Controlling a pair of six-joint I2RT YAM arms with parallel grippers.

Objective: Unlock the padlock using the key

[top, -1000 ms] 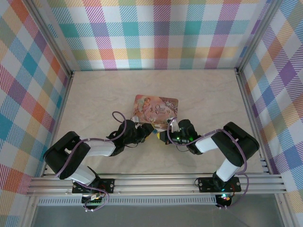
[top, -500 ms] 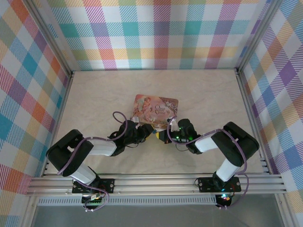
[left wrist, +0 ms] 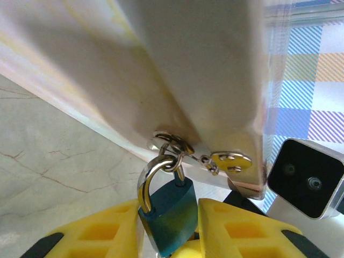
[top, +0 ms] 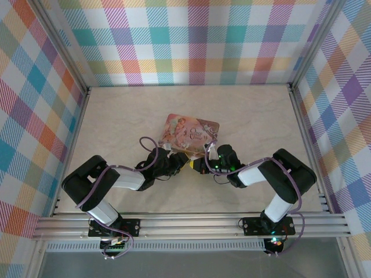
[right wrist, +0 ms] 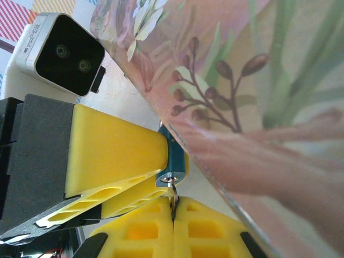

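Left wrist view: left gripper (left wrist: 169, 228) clamps blue padlock (left wrist: 167, 207) on pink tin (left wrist: 204, 70) | right gripper (right wrist: 173, 220) pinches key (right wrist: 172, 192) below it | risk: misaligned twist may bend or drop key.

Lab robot test cell: marble-look bench (top: 116, 116) boxed by aluminium framing (top: 191, 223), plaid fabric walls (top: 191, 40) on three sides.

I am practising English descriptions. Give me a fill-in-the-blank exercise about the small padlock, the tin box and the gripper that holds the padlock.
1. The tiny padlock with the silvery metal shackle has a ___ body.
2. The left gripper clamps it between two ___ ribbed fingers.
3. Its shackle passes through a metal ring on the ___ illustrated tin box.
Missing words: blue; yellow; pink.
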